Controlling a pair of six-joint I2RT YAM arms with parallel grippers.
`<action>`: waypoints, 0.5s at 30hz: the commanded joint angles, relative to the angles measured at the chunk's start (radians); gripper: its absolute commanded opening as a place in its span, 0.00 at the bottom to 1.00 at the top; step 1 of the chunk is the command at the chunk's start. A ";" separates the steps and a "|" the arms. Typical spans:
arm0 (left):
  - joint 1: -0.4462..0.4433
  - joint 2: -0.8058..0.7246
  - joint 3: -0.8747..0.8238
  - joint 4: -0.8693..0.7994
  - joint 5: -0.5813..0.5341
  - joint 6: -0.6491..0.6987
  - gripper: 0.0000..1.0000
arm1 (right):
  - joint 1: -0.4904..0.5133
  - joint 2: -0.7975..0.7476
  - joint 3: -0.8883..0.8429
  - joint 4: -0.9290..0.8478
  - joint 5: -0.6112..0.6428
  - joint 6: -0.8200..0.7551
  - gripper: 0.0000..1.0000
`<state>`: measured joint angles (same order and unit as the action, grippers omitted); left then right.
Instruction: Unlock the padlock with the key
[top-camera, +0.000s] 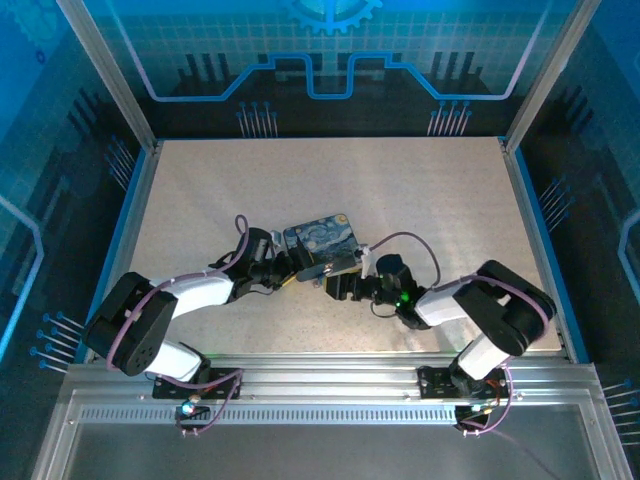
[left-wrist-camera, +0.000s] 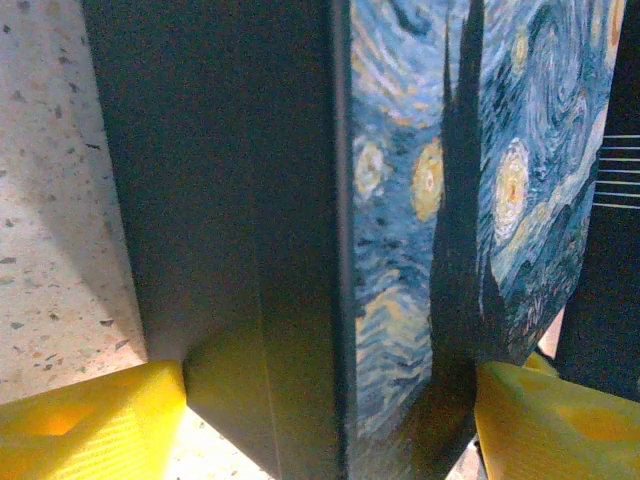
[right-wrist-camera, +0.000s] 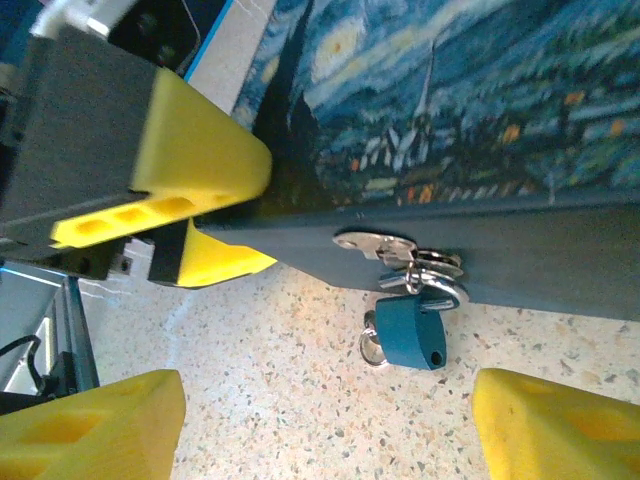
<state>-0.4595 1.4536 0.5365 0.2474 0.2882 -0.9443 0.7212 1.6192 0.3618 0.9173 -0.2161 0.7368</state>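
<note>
Lower frame, your right end effector (right-wrist-camera: 320, 425) gapes empty above the tabletop (right-wrist-camera: 250, 390). Mid-frame beyond, the padlock (right-wrist-camera: 410, 333) hangs from the hasp of the tin (right-wrist-camera: 450, 100), apparently unlocked, so the unlocking is already done. Upper left, the left end effector (right-wrist-camera: 235, 210) clamps the tin's corner. The key is in the padlock's keyhole.

The small blue-bodied, silver-shackled padlock (right-wrist-camera: 412, 335) is partly hiding a thin metal ring (right-wrist-camera: 371, 357) hanging behind it.
</note>
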 joint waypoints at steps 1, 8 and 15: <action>-0.016 0.022 -0.046 -0.126 -0.021 0.005 0.75 | 0.019 0.056 0.019 0.123 0.045 0.014 0.75; -0.017 0.022 -0.044 -0.134 -0.021 0.006 0.76 | 0.023 0.150 0.033 0.208 0.061 0.023 0.72; -0.016 0.020 -0.041 -0.139 -0.019 0.008 0.76 | 0.022 0.186 0.053 0.217 0.057 0.010 0.70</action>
<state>-0.4595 1.4532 0.5358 0.2497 0.2882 -0.9443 0.7349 1.7741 0.3893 1.0855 -0.1673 0.7555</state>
